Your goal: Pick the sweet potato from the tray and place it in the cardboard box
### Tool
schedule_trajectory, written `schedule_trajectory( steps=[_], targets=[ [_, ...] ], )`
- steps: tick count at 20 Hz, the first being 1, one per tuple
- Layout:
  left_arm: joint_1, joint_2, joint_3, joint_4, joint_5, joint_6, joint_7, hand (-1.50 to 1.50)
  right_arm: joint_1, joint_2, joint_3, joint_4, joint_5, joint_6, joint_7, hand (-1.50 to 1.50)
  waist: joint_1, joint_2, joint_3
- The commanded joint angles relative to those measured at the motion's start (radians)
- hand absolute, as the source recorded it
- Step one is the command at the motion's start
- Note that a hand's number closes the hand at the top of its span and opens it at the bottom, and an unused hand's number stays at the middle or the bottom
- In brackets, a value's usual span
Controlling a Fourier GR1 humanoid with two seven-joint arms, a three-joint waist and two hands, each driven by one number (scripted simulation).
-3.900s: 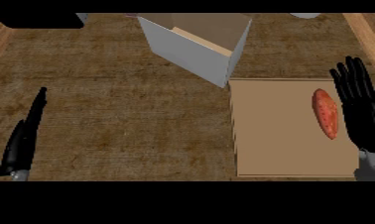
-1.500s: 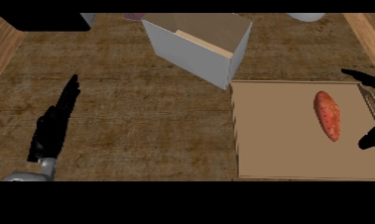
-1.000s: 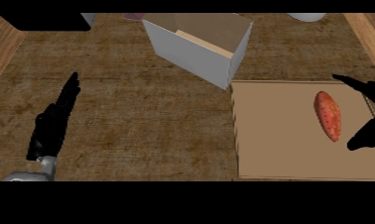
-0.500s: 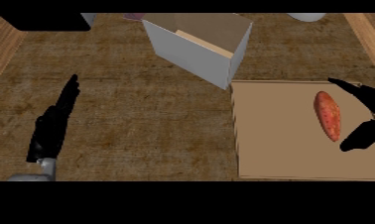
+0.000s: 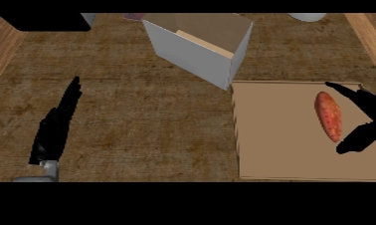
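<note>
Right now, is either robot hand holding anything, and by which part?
Nothing is held. The right robot hand is open around the sweet potato on the tray, not closed on it. The left robot hand is empty.

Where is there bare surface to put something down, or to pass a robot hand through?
Bare counter lies between the left robot hand and the tray, below the cardboard box. The tray's left half is bare. It is crowded at the tray's right edge, where the right robot hand brackets the sweet potato.
</note>
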Motion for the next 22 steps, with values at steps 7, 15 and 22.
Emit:
schedule_trajectory(
  steps=[7,15,22],
  targets=[
    [-0.007,-0.002,0.063,-0.028,-0.009,-0.076,0.022,0.00,-0.030,0.009,-0.024,0.117,0.117,0.022,-0.082,-1.50,0.002,0.000,0.000],
    [0.058,-0.069,0.027,-0.040,-0.069,-0.037,-0.021,0.00,0.006,0.074,-0.012,0.048,0.205,-0.146,-0.113,1.50,0.003,-0.001,0.000],
    [-0.011,-0.054,0.046,-0.004,-0.042,-0.082,-0.023,0.00,-0.229,-0.002,0.038,0.258,0.343,-0.235,-0.270,1.50,0.041,0.011,0.002]
  ],
)
